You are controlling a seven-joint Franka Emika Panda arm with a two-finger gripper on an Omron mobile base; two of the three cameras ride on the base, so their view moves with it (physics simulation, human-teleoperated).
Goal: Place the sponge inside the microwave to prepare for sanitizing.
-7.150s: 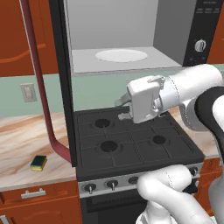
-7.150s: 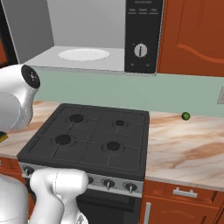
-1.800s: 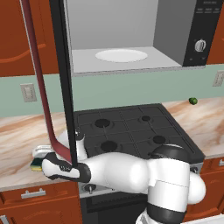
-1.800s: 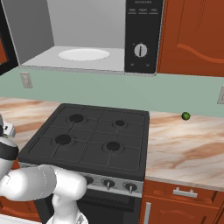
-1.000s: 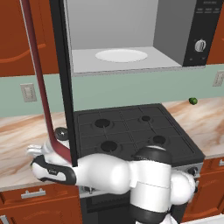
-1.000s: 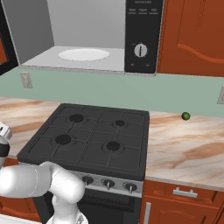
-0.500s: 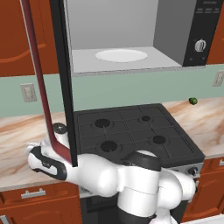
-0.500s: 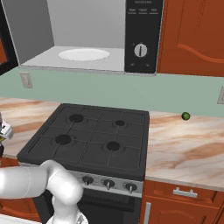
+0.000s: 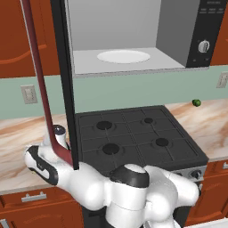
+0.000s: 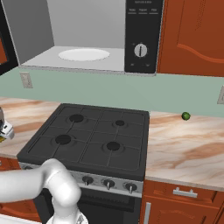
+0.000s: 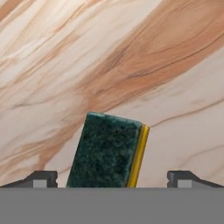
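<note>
In the hand view the sponge (image 11: 107, 153) lies flat on the marble counter, dark green scrub side up, with its yellow body showing along the right edge. My gripper (image 11: 112, 179) is open and hangs right over it, one fingertip (image 11: 41, 178) on each side, apart from the sponge. In the left base view my arm reaches low over the counter left of the stove, under the open door (image 9: 62, 71). The microwave (image 9: 207, 31) (image 10: 140, 35) stands open above the stove, grey inside, with a white round plate (image 9: 124, 56) (image 10: 84, 54).
The microwave door and its dark red handle bar (image 9: 38, 84) hang just above my arm. The black stove (image 9: 133, 133) (image 10: 92, 135) sits to the right of the hand. A tiny green ball (image 9: 195, 103) (image 10: 186, 116) lies on the counter at the far right. A wall outlet (image 9: 29, 94) sits behind.
The hand has slid a little further left and lower over the counter beside the stove. The jaws have stayed open.
</note>
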